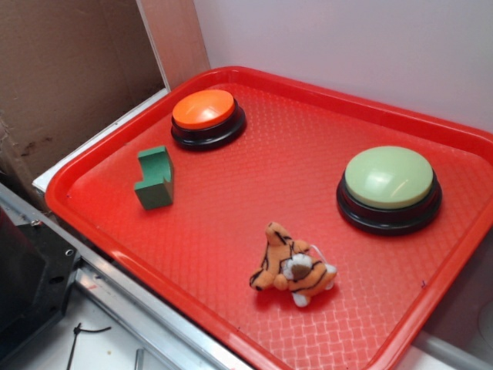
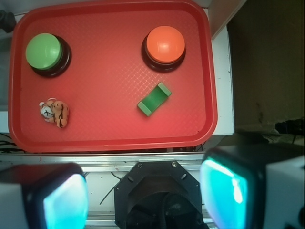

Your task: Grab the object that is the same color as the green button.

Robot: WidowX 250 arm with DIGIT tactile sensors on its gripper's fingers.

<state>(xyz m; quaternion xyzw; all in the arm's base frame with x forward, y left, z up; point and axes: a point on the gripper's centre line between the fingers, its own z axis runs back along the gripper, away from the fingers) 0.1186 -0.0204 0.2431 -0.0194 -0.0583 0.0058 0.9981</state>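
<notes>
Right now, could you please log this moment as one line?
gripper: open, off tray | target: dark green notched block, untouched | near: orange dome button | contact: none

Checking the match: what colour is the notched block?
Dark green block, a deeper shade than the pale green button; clearest in the exterior view.

Robot lab bench: aluminium rail, cardboard backdrop, red tray of test props.

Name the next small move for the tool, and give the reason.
Probably advance the tool forward over the tray toward the green block, which sits free below the orange button. The fingers look spread wide and empty, well short of the tray.
</notes>
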